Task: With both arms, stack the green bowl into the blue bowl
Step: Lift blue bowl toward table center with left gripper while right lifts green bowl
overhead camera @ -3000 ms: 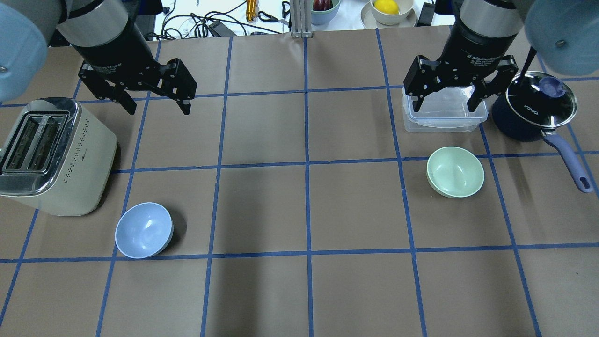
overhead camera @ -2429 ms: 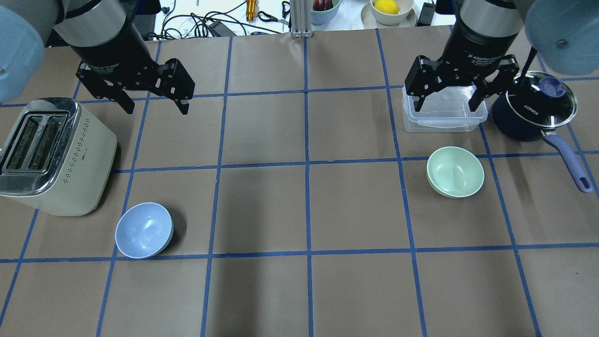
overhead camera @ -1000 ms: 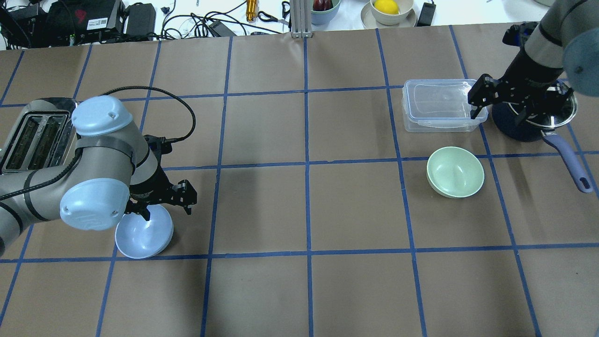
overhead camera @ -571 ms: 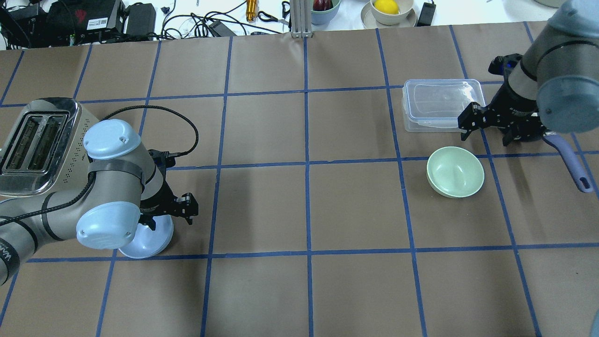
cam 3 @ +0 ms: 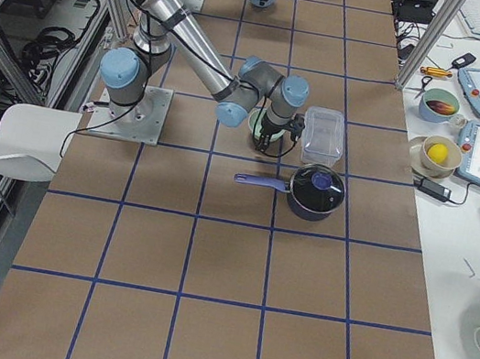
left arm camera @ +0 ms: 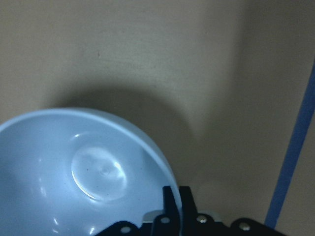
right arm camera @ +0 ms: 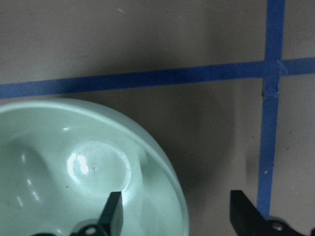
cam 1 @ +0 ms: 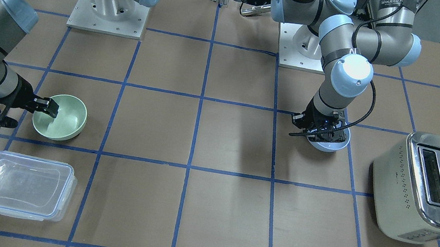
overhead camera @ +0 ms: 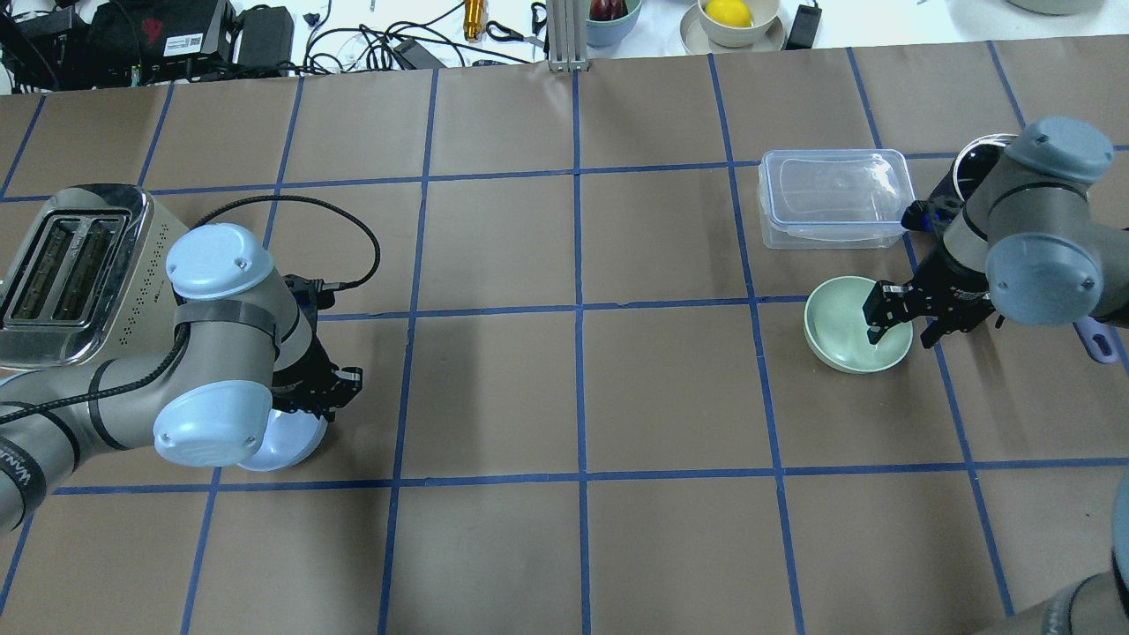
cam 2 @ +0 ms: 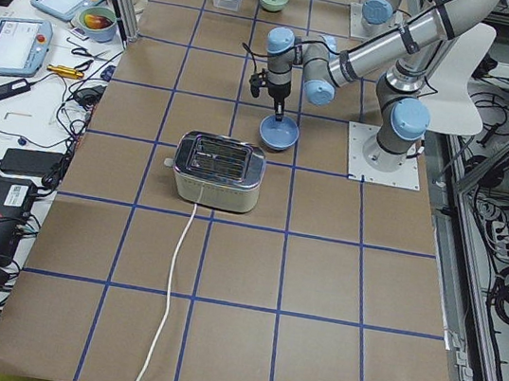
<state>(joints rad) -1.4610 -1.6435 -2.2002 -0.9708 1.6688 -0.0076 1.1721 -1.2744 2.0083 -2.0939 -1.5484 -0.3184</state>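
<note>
Plenty of room out there: the brown paper-covered table (overhead camera: pixel 573 397) with its blue tape grid lies open all the way from the cream two-slot toaster (overhead camera: pixel 62 282) across to the far end. The small pale sky-blue bowl (cam 1: pixel 329 148) sits near the toaster, on its robot-facing side. The left arm is folded low over that bowl, wrist pointing straight down, and the left gripper (cam 1: pixel 324 136) is pinching the rim: the wrist camera shows one finger inside the edge and one outside, pressed together on it. From overhead the elbow cap covers most of this bowl and one corner of the toaster. Well apart from the toaster, at the table's other end, the small pale mint-green bowl (overhead camera: pixel 838 328) stands upright. The right arm bends down over it, and the right gripper (overhead camera: pixel 904 333) straddles the rim, fingers spread wide, one inside the bowl, one outside over the paper, neither visibly clamping. On that bowl's side away from the robot, a clear lidded plastic box (overhead camera: pixel 833 198) sits just beside it, and a dark navy saucepan (cam 3: pixel 317 191) is mostly hidden overhead by the right arm.
</note>
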